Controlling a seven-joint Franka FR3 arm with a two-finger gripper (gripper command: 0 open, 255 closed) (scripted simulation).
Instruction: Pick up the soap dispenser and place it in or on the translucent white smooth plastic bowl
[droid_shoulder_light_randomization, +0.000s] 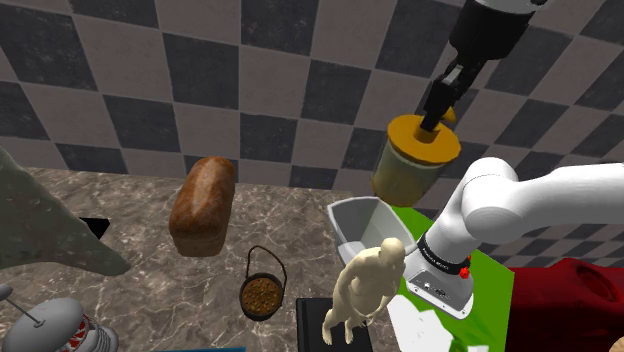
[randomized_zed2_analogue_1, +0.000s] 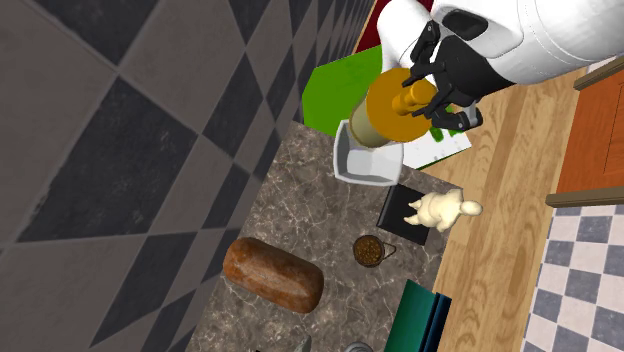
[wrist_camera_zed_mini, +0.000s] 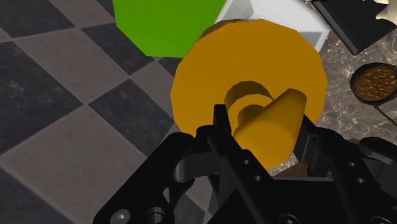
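The soap dispenser (droid_shoulder_light_randomization: 412, 165) has a tan body, a wide orange cap and an orange pump nozzle. It hangs in the air above the counter, tilted, with my gripper (droid_shoulder_light_randomization: 436, 110) shut on its pump. In the wrist view the black fingers (wrist_camera_zed_mini: 222, 130) clasp the orange nozzle (wrist_camera_zed_mini: 270, 121) over the cap (wrist_camera_zed_mini: 210, 83). The pale grey bowl (droid_shoulder_light_randomization: 362, 228) sits on the marble counter just below the dispenser. In the second exterior view the dispenser (randomized_zed2_analogue_1: 385, 118) hovers over the bowl (randomized_zed2_analogue_1: 362, 165), and the gripper (randomized_zed2_analogue_1: 432, 95) holds its top.
A brown bread loaf (droid_shoulder_light_randomization: 203, 205) lies on the counter (droid_shoulder_light_randomization: 130, 215). A small dark pot (droid_shoulder_light_randomization: 263, 294) and a cream figurine (droid_shoulder_light_randomization: 367, 285) on a black block stand near the bowl. A green patch (randomized_zed2_analogue_1: 340, 95) lies beyond the bowl. The checkered wall (droid_shoulder_light_randomization: 250, 70) rises behind.
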